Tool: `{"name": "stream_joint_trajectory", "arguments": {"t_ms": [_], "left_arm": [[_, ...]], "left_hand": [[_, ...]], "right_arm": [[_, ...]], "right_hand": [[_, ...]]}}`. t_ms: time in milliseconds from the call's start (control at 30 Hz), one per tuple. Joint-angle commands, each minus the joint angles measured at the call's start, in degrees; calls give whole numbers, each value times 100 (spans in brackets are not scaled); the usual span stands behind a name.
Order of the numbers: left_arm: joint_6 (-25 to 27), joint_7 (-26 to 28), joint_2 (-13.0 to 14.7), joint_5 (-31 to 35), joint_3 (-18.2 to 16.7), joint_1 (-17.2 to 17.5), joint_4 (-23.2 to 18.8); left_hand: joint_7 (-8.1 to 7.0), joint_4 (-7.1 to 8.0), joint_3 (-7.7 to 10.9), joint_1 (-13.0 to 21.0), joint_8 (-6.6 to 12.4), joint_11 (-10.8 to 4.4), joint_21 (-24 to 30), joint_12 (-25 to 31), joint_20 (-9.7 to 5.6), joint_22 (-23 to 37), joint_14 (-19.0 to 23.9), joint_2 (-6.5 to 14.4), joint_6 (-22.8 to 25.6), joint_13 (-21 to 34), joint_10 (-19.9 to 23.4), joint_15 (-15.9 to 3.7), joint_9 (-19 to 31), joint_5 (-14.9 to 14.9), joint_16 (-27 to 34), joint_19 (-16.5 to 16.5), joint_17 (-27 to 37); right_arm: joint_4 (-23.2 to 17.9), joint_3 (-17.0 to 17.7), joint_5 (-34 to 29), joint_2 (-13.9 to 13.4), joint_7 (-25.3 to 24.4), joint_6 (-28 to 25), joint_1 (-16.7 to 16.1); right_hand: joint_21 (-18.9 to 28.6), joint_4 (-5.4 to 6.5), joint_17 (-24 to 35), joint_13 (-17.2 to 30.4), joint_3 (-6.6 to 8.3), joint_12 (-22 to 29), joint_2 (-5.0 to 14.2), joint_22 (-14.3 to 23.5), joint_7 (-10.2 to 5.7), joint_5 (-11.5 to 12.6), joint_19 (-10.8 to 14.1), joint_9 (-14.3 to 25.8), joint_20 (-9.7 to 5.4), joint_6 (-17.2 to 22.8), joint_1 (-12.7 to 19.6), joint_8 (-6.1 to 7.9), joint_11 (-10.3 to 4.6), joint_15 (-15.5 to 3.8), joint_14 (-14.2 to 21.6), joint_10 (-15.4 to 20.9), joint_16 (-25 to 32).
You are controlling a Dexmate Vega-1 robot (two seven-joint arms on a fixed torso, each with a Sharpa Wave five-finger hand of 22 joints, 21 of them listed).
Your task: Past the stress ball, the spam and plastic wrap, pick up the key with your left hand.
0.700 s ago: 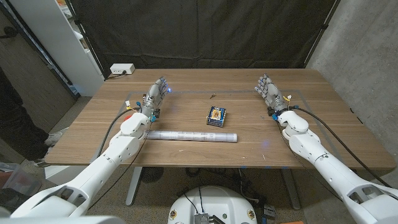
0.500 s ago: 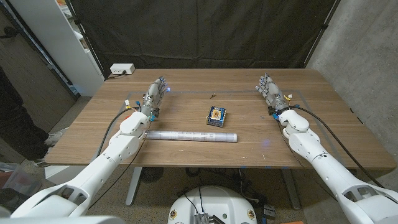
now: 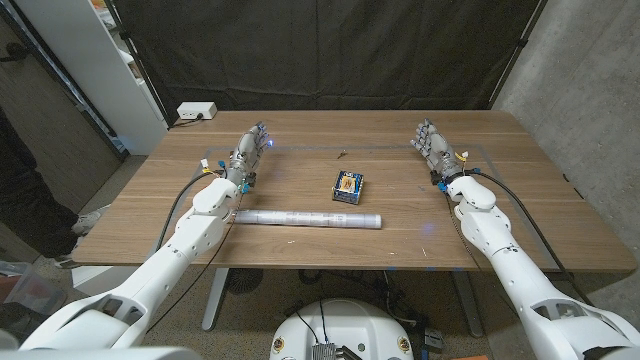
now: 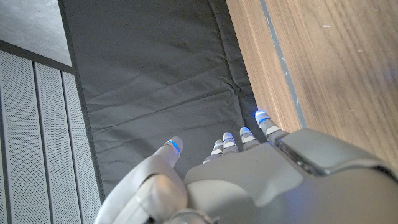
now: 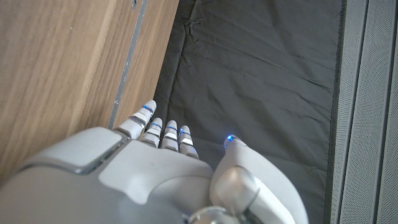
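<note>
A small key (image 3: 343,154) lies on the wooden table (image 3: 300,190) toward the far middle. Nearer sits a blue and yellow spam tin (image 3: 347,185), and in front of it a long roll of plastic wrap (image 3: 306,217) lies crosswise. My left hand (image 3: 250,150) stands at the far left of the table, well left of the key, fingers apart and holding nothing; the left wrist view shows its palm side with fingertips spread. My right hand (image 3: 432,146) stands at the far right, open too, its palm side seen in the right wrist view.
A black curtain (image 3: 320,50) hangs behind the table. A white box (image 3: 196,111) sits at the far left corner and a white shelf unit (image 3: 90,70) stands left of the table. A person's dark clothing (image 3: 25,190) shows at the left edge.
</note>
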Motion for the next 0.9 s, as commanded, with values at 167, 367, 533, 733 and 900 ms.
{"name": "stream_joint_trajectory", "arguments": {"t_ms": [167, 367, 533, 733, 900], "left_arm": [[-31, 380, 72, 561, -36, 52, -163], [8, 606, 137, 915, 0, -10, -215], [78, 797, 172, 1202, 41, -72, -255], [135, 985, 194, 1504, 81, -166, -249], [170, 1066, 217, 1689, 103, -251, -240]], "left_hand": [[-109, -332, 26, 123, 101, -25, 18, 117, -22, -22, 161, 131, 151, 30, 232, -23, 18, -38, 50, 35, -25], [-176, -650, 57, 349, 146, -66, 6, 157, -21, -40, 321, -32, 327, 35, 385, -45, 25, -118, 70, 120, -23], [-212, -941, 114, 587, 177, -21, 12, 200, -3, -40, 475, -97, 490, 46, 552, -78, 35, -175, 87, 228, -15], [-225, -1296, 139, 854, 216, 11, 28, 265, 178, -16, 778, -206, 757, 73, 801, -46, 47, -224, 145, 348, 5], [-216, -1367, 142, 910, 229, 3, 36, 293, 172, -9, 846, -222, 830, 80, 887, -64, 51, -228, 156, 380, 11]], "right_arm": [[129, 598, -600, 527, 410, -120, 30], [177, 704, -688, 606, 469, -112, 34], [225, 772, -740, 645, 515, -95, 47], [288, 835, -793, 678, 544, -67, 76], [356, 872, -818, 697, 578, -39, 111]], "right_hand": [[53, 1, 10, 30, 62, 43, 164, 30, 67, 8, 47, 29, -182, -11, 8, 39, 15, 12, -47, 43, 41], [56, -3, 8, 30, 73, 45, 155, 29, 72, 4, 52, 29, -176, -7, 2, 43, 17, 18, -44, 48, 42], [57, -5, 7, 30, 80, 45, 146, 29, 70, 0, 52, 29, -173, -9, -3, 43, 18, 19, -44, 46, 42], [58, -8, 6, 30, 86, 46, 135, 29, 77, -4, 52, 29, -169, -9, -11, 45, 28, 26, -40, 48, 44], [58, -10, 5, 30, 91, 47, 128, 28, 81, -7, 51, 29, -169, -8, -16, 46, 24, 25, -41, 50, 43]]}}
